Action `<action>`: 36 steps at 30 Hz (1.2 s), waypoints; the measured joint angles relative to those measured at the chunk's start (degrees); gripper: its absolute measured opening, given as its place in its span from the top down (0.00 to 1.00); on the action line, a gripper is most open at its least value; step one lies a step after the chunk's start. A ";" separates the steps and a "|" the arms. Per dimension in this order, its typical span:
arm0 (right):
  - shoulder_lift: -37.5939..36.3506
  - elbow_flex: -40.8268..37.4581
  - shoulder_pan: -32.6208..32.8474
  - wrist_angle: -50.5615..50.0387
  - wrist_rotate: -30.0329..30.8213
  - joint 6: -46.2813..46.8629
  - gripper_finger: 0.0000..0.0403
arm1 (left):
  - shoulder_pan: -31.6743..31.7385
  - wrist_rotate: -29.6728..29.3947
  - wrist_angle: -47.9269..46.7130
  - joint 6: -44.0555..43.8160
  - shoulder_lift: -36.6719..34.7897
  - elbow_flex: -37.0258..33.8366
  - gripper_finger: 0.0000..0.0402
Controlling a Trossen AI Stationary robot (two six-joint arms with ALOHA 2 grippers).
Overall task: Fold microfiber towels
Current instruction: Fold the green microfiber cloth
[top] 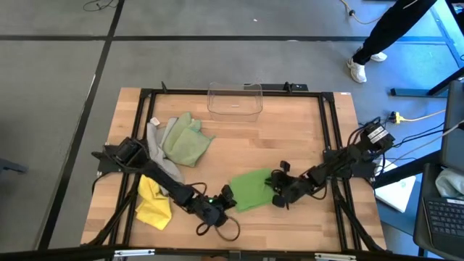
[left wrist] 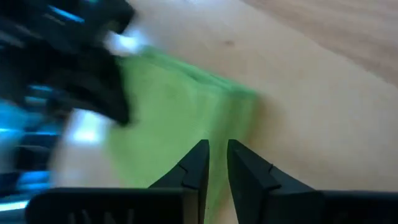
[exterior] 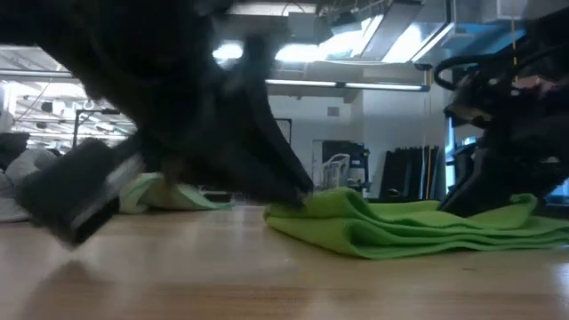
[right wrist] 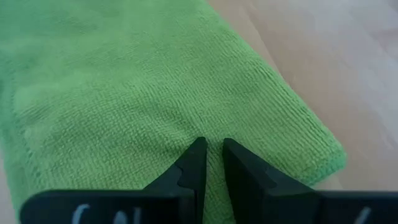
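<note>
1. Currently mid-fold on the bright green towel (top: 252, 190); it lies near the front middle of the surface (top: 290, 138), already doubled over, layered edges showing in the low view.
2. Left gripper (top: 226, 197) sits at the towel's left edge. In its wrist view the fingers (left wrist: 198, 163) stand a narrow slit apart with no cloth between them; the gripper is part open.
3. Right gripper (top: 278, 190) is at the towel's right edge, low over the cloth. Its fingers (right wrist: 194, 163) are also a narrow slit apart, tips right at the fabric; can't tell if a pinch of cloth is caught between them.
4. Other towels: the pale sage green towel (top: 185, 141) is bunched at back left, the grey towel (top: 159, 154) lies just beside it under the left arm, and the yellow towel (top: 154, 201) is crumpled at front left. All three look unfolded.
5. Clear bin (top: 235, 98) stands at the back edge, well apart from the green towel.
6. Judgement: one towel partway done, three to go, so early in the task.
7. Next move probably calls for a firm pinch on both corners of one edge, an even lift, and laying it across without dragging the lower layers.
8. Risk: the doubled layers slide or splay if only the top ply is caught.
</note>
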 joint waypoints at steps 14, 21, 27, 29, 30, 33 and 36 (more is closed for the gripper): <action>0.09 -0.04 -0.06 0.69 -1.79 -0.31 0.85 | 11.74 16.97 -3.29 -15.56 -0.95 0.02 0.86; 0.11 -0.07 -0.22 0.72 -2.21 -1.76 0.85 | 13.48 25.55 -5.96 -21.78 -0.85 0.11 0.86; 0.11 -0.09 -3.43 1.37 -4.27 -8.20 0.85 | 12.16 28.65 1.47 -21.95 0.63 0.22 0.86; 0.15 -0.12 -5.63 3.03 -6.65 -12.23 0.85 | 11.83 27.91 1.78 -21.82 1.18 0.61 0.86; 0.17 -0.19 -6.80 4.20 -8.12 -14.02 0.85 | 11.70 27.54 1.29 -21.84 1.36 0.90 0.86; 0.33 -0.07 -10.24 6.78 -12.25 -17.92 0.85 | 11.67 26.73 3.14 -22.22 2.95 2.56 0.86; 0.39 1.10 -13.88 6.71 -15.83 -21.27 0.85 | 11.59 26.20 3.37 -22.82 4.85 4.40 0.86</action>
